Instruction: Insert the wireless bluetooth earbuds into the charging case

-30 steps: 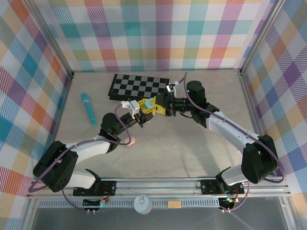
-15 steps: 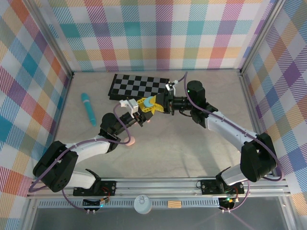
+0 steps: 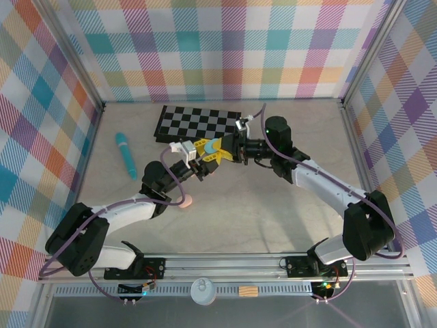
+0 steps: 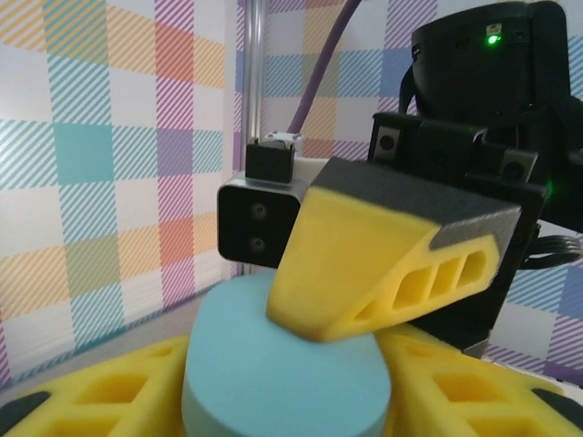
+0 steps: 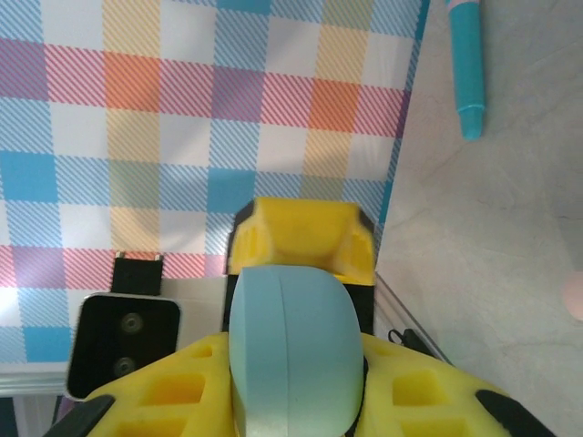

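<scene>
- Standing by the table: the two arms meet up off the pale marbled tabletop (image 3: 273, 219), a bit toward 12 o'clock from its middle.
- Between them is the light blue pebble-shaped plastic charging case (image 3: 213, 145), held in the air and not touching the table.
- The left gripper (image 3: 203, 158) has its yellow fingers (image 4: 82, 396) pressed against the two sides of the case, which fills the gap between them.
- The right gripper (image 3: 218, 153) comes in from 3 o'clock. In its wrist view the case sits edge-on, seam showing and lid closed, pinched between its yellow fingers (image 5: 155, 391).
- From the left wrist, one right finger lies flat on top of the case's broad face.
- Black-and-white checkered mat (image 3: 198, 123) lies flat at 11 o'clock from the case, near the back wall.
- Long teal plastic stick (image 3: 125, 154) is at 9 o'clock, well apart from the grippers.
- Small pale pink blob (image 3: 184, 200) lies on the table at 7 o'clock from the case, right beside the left forearm. It's too small to tell whether it's one of the wireless bluetooth earbuds or another case.
</scene>
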You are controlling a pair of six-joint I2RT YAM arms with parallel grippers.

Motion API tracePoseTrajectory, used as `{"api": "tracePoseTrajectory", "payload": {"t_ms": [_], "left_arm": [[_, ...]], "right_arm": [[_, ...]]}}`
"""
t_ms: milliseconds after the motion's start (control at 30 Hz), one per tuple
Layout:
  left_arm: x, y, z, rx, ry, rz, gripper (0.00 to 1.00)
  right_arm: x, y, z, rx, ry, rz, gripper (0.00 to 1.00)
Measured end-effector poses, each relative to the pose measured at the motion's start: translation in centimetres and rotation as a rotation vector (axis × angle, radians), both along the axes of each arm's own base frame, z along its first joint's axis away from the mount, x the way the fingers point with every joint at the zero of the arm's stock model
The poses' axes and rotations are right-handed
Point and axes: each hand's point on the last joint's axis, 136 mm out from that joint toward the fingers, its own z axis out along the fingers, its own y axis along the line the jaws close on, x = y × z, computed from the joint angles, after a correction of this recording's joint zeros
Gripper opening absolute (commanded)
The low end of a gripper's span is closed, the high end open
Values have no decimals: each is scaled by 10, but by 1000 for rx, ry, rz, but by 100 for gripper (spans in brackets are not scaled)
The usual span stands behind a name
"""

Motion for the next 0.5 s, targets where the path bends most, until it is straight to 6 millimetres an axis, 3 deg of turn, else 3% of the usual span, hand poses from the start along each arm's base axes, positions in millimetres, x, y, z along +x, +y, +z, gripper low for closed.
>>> {"api": "tracePoseTrajectory", "payload": {"t_ms": [267,367,500], "left_arm": [[-18,3,4,61,-9,-33,75],[-24,4,-1,106,-7,-38,85],[-24,4,-23,194,38,-30,94]], "right_arm": [[12,-14,-20,-66,-4,-70,18],[29,-33,-34,-104,9,-135,18],[59,-69,-58,-164,31,-245,18]]}}
